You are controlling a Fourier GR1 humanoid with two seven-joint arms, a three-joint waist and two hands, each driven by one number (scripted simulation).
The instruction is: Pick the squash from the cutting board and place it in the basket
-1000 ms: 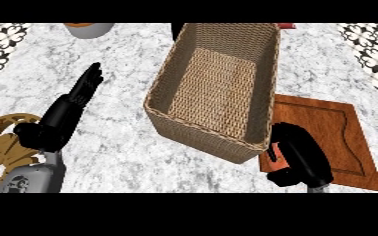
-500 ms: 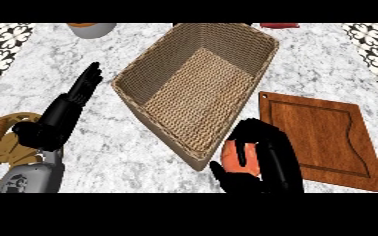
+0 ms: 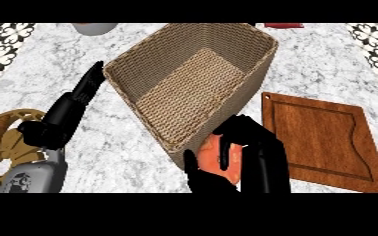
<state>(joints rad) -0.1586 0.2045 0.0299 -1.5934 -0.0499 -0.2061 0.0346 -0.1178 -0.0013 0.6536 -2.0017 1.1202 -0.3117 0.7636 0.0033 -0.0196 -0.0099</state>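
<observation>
Squash, orange, smooth-skinned, one item (image 3: 220, 157): held in the black right hand (image 3: 247, 162), off the board, just beside the basket's near corner and below its rim, between basket and board. Fingers curled over the top and right side, thumb round the lower left, so that only an orange patch showed between them. Judged: lifted clear of the board and brought toward the basket's wall ahead of being raised over the rim; not yet inside.

Basket, woven tan wicker, rectangular, deep-walled, one item (image 3: 255, 87): stood at the counter's middle, set at an angle, open mouth upward, nothing seen in it. Judged: its height obliged the hand to carry the squash up and over, not straight across.

Cutting board, reddish-brown wood, rectangular with grooved border and a small corner hole, one item (image 3: 317, 135): lay flat just right of the basket, nothing on it.

Left hand, black, one (image 3: 70, 112): showed at the view's left, fingers straight and pressed together, pointing up-counter, holding nothing, fingertips touching the basket's left corner; at rest.

Counter, white-grey marble, one (image 3: 140, 170): bore all of the above.

Other items, partly in view: one grey-white round vessel at the top edge (image 3: 94, 28); one red object at the top right edge (image 3: 284, 25), kind not to be told; one tan ringed object at the left edge (image 3: 16, 142), half hidden by the left forearm
</observation>
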